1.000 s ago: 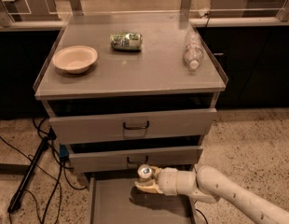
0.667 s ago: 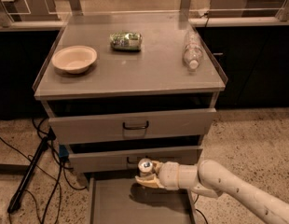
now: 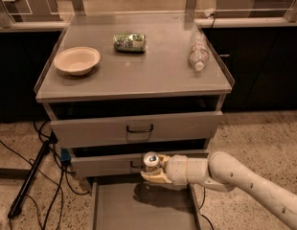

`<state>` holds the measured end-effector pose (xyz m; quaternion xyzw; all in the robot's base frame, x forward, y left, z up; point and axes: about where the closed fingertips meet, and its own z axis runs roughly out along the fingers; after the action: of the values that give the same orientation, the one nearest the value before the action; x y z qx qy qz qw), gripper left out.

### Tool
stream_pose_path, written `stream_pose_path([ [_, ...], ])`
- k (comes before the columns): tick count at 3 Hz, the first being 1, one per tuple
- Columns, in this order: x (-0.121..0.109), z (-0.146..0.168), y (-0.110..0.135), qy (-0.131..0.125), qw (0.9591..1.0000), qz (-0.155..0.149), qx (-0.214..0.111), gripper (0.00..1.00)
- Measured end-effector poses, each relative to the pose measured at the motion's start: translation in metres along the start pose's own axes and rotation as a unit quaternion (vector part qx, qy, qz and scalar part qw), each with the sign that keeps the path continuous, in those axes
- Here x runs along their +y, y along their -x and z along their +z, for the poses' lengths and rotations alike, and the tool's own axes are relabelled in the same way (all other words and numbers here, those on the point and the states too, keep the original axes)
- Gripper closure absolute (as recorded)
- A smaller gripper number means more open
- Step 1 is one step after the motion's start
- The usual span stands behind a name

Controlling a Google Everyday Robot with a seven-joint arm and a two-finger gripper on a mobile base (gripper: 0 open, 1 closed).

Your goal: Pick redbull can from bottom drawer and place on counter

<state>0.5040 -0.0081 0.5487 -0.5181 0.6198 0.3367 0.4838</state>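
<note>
Can first: my redbull can (image 3: 150, 158) is higher now than it was a moment ago. It has gone up from just over the floor of the bottom drawer (image 3: 115, 210) and is now in front of the face of the middle drawer (image 3: 98, 165). It does not touch the floor. Its shadow (image 3: 153, 195) lies down there, near the back edge of the tray. I think the pick is done and the carry has begun.

My gripper (image 3: 152, 170) is squeezed tight on the can. It hugs the lower part, and the silver top with the blue bit pokes up out of it. The can stands upright.

The counter (image 3: 139, 78) is well above the can. The upper drawers stick out a little, so I think I must pull back before I go up. A bowl (image 3: 76, 60) sits near the counter's left edge, a green packet (image 3: 130, 41) near the back, and a bottle (image 3: 197, 51) by the right edge. The middle of the front edge looks like a good spot.
</note>
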Motion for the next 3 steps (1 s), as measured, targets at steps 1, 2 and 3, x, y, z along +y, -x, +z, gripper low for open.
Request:
stream_pose_path([
  [1,0.0,0.0,0.0,0.0,1.0,0.0,0.0,1.0],
  [2,0.005,-0.02,0.035,0.0,0.9996,-0.027,0.005,1.0],
  [3,0.01,-0.047,0.087,0.002,0.9979,-0.064,0.009,1.0],
])
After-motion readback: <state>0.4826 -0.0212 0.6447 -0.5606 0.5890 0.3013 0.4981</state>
